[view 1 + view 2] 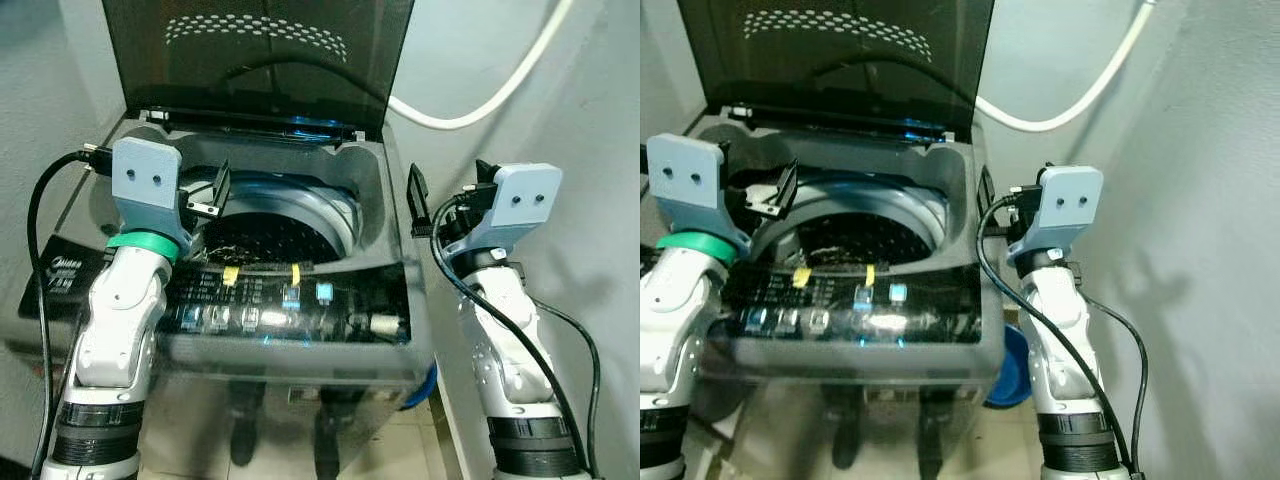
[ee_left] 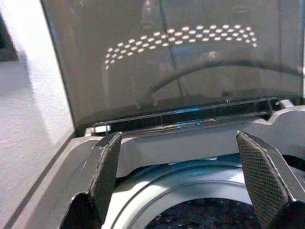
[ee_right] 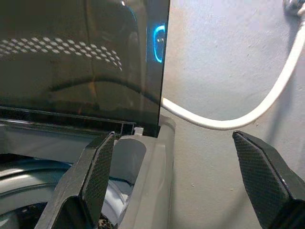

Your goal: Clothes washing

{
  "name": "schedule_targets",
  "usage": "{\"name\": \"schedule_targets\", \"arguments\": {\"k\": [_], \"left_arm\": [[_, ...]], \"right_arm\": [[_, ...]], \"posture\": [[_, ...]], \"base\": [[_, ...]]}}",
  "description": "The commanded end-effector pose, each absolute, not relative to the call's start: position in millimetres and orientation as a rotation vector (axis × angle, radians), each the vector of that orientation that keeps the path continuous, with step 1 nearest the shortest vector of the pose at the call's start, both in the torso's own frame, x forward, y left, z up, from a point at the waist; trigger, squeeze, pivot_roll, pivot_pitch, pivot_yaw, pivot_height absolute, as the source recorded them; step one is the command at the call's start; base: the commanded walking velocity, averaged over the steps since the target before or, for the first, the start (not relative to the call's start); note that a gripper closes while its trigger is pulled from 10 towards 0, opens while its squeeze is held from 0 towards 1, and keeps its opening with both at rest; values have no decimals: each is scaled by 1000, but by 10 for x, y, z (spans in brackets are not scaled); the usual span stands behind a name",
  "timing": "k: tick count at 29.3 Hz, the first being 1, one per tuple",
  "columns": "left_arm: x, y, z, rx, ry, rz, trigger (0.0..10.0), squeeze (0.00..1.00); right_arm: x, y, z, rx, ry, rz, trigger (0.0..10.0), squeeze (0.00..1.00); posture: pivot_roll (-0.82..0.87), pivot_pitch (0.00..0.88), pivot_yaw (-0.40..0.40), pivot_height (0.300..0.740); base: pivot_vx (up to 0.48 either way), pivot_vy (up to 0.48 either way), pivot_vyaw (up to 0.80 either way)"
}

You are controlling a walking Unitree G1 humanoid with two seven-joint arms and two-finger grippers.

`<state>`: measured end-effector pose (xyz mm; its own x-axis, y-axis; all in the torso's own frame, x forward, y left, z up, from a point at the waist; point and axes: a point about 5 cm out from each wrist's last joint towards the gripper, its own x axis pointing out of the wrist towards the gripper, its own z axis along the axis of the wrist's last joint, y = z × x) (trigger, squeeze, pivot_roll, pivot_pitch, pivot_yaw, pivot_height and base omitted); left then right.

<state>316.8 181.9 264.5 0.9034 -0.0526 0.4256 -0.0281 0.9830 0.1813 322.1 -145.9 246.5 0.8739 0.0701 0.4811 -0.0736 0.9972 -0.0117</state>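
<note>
We stand at the washing machine [image 1: 385,200], lid [image 1: 260,50] up and leaning back vs. the wall. The drum [image 1: 275,235] sits open below; dark stuff shows at its bottom in the left wrist view, prob. laundry, but we can't tell for sure.

Left pincer [image 1: 207,195] hovers over the drum's left rim, fingers spread wide, nothing held. Right pincer [image 1: 418,205] hangs just beside the machine's right edge, also spread wide and empty.

Our read: load looks in or nearly so, so next step is prob. shutting the lid or working the control panel [image 1: 290,300] at the front.

- If lid: reach up w/ left pincer to the free edge, pull fwd slowly, keep right arm off the white hose [image 1: 480,100].
- If panel: come back toward us, press w/ one fingertip only; buttons are small & close together.
</note>
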Motion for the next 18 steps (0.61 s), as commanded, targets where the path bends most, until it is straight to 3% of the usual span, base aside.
{"name": "schedule_targets", "arguments": {"k": [1, 18], "left_arm": [[3181, 1791, 2615, 187, -430, -22, 10000, 0], [3188, 1781, 2612, 181, -429, -23, 10000, 0]], "right_arm": [[3229, -1459, 2452, 10, -500, 73, 10000, 0], [3235, -1451, 2447, -34, -497, 60, 10000, 0]], "posture": [[54, 41, -30, 740], [52, 41, -28, 740]], "base": [[-368, 0, 0], [-366, 0, 0]]}}
